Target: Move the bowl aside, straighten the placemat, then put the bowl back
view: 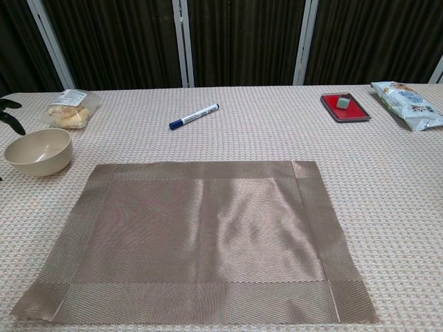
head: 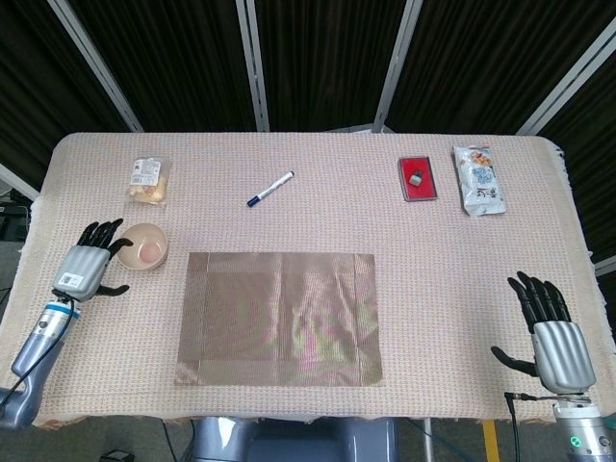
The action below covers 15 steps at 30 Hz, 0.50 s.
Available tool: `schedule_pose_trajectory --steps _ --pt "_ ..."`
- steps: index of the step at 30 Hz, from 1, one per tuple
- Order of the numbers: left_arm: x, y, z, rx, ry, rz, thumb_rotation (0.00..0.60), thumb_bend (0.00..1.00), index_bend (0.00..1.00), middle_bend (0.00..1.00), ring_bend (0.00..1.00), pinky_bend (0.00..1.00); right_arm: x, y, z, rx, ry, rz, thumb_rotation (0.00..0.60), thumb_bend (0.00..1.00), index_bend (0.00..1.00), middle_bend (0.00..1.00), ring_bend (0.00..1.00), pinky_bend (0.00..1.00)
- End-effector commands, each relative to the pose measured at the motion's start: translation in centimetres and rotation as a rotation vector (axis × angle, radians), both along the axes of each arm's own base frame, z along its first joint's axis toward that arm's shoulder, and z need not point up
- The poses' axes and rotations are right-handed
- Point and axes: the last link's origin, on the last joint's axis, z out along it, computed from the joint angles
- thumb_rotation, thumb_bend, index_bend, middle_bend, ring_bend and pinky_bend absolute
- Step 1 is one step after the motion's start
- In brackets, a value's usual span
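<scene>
The placemat (head: 279,319) is lying flat and square to the table edge in the lower centre of the head view, so the straightening step is looking done, and the step now in hand is putting the bowl (head: 143,246) back. The bowl is sitting off the mat, at the left of the frame just above the mat's upper left corner, upright on the woven tablecloth (head: 318,217). The left hand (head: 89,269) is hovering just beside the bowl's left rim with its dark fingers spread apart and holding nothing; whether a fingertip is touching the rim is not possible to tell. In the chest view only dark fingertips (view: 10,114) are showing at the left edge. The right hand (head: 552,332) is waiting in the lower right of the frame, well apart from the mat, fingers apart and empty. The next move is calling for a grip across the bowl's rim or wall, a lift, and a carry rightward onto the mat's middle. The bowl is round, smooth and cream, looking rigid and light; the mat is a thin rectangular weave with a metallic sheen and a darker border, likely to slide or ripple if dragged.
</scene>
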Motion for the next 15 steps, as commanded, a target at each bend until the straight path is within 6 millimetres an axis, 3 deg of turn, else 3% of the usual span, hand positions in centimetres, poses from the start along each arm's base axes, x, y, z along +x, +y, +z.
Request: schedule_pose_trajectory --steps 1,9,15 --pt "0.0 1.5 -1.8 -0.004 -0.006 0.033 0.600 0.11 0.34 0.00 0.00 0.00 -0.2 -0.1 0.0 -0.002 0.005 -0.008 0.600 0.00 0.00 0.00 0.00 0.00" --pt "-0.3 2.0 -2.8 -0.005 -0.009 0.044 0.600 0.29 0.43 0.00 0.00 0.00 -0.4 -0.1 0.1 -0.003 0.001 -0.013 0.600 0.00 0.00 0.00 0.00 0.00" --pt "-0.3 2.4 -3.4 -0.006 -0.007 0.047 0.600 0.33 0.54 0.00 0.00 0.00 -0.3 -0.2 0.3 -0.010 -0.004 -0.011 0.600 0.00 0.00 0.00 0.00 0.00"
